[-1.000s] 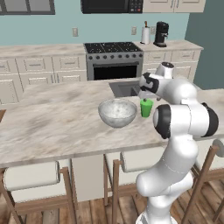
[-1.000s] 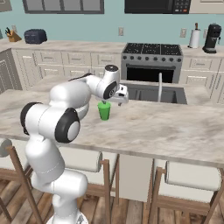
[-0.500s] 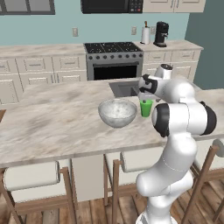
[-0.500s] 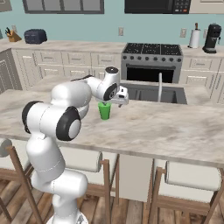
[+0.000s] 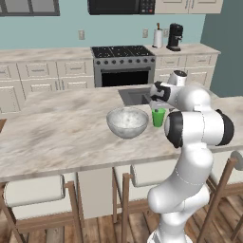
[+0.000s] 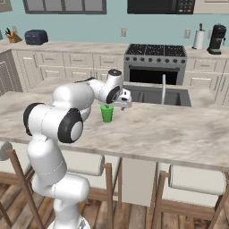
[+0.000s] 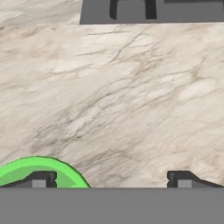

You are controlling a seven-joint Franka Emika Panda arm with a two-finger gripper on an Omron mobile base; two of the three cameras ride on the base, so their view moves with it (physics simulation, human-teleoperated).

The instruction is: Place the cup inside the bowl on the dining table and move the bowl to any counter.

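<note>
Cup (image 5: 158, 117): small green tumbler, upright on the dining table (image 5: 57, 137), just beside the bowl (image 5: 127, 122), near the sink cut-out. Likely light, rigid, smooth-walled and tapered, so it could slip; I'd pinch across the walls below the rim. My gripper (image 7: 112, 179) hovers above it, fingers spread wide, holding nothing; the rim sits off-centre under one fingertip.

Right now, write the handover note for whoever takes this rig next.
Gripper: open, holding nothing, poised above the cup; in the hand view one fingertip overlaps the cup's rim, so the jaws sit off-centre.
Cup: upright on the dining table, beside the bowl, apart from it, near the sink cut-out.
Bowl: on the dining table, empty.
Done: arm brought over the cup.
Left: centre, grasp the cup, set it in the bowl, carry the bowl to a counter.
</note>
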